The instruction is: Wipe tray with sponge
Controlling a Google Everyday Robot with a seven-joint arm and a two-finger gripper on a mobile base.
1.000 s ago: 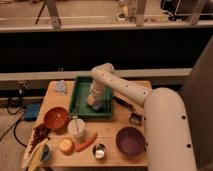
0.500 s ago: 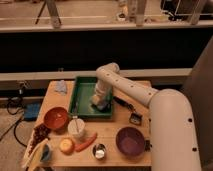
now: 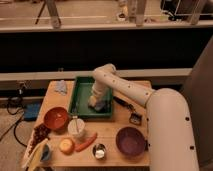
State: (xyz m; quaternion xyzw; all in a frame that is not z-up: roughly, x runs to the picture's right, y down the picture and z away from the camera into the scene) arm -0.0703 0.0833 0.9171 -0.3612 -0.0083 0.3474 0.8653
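Reaching into the green tray (image 3: 80,96), no sponge clearly showing at the jaws

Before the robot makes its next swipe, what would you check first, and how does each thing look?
1. Gripper down inside the green tray: ok, near its front right corner.
2. Sponge under the gripper: cannot tell, nothing of it shows clearly.
3. Tray flat and fully on the table: ok.
4. Tray floor left of the gripper free to wipe: ok.
5. White cup and orange bowl outside the tray: ok, the cup stands in front of it, the bowl off its front left corner.
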